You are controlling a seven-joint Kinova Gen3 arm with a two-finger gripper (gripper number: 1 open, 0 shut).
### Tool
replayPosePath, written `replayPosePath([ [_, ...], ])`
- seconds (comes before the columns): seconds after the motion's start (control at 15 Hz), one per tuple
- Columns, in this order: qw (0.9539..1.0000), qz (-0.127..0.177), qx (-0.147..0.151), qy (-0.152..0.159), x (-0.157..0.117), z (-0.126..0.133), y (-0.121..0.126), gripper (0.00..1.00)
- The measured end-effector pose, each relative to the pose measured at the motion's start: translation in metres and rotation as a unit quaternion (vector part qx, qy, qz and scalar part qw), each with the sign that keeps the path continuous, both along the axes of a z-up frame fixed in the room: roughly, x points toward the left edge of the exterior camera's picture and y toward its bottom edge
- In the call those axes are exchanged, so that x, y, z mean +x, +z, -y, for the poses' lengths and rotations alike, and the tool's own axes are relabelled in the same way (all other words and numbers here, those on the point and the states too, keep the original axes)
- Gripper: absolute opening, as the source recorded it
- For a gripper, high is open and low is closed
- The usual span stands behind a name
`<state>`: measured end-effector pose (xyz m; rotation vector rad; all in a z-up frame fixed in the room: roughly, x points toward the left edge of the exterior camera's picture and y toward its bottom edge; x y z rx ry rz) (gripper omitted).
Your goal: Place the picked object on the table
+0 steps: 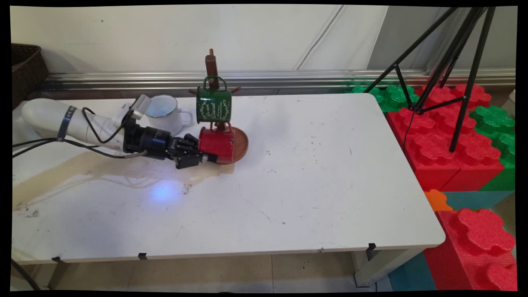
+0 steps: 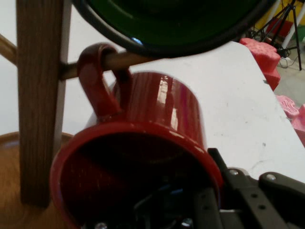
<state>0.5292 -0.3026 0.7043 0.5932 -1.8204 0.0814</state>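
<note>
Tool [image 1: 206,157] grips the red mug's [image 1: 217,144] rim, one finger inside; its handle hangs on the wooden rack's [image 2: 40,95] peg.

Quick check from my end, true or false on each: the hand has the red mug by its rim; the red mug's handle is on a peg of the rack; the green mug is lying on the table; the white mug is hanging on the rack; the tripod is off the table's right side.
1. The hand grips the red mug by its rim. True: one finger inside, one outside.
2. The red mug's handle is hooked over a peg of the rack. True.
3. The green mug lies on the table. False: it hangs on the rack above the red mug.
4. The white mug hangs on the rack. False: it stands on the table, left of the rack.
5. The tripod stands off the table's right side. True.
</note>
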Motion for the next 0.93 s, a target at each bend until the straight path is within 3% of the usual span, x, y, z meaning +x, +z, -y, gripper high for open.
replayPosePath([
  [0.93,0.9994,0.001,-0.013,-0.033,0.016,-0.025,0.022,0.0],
])
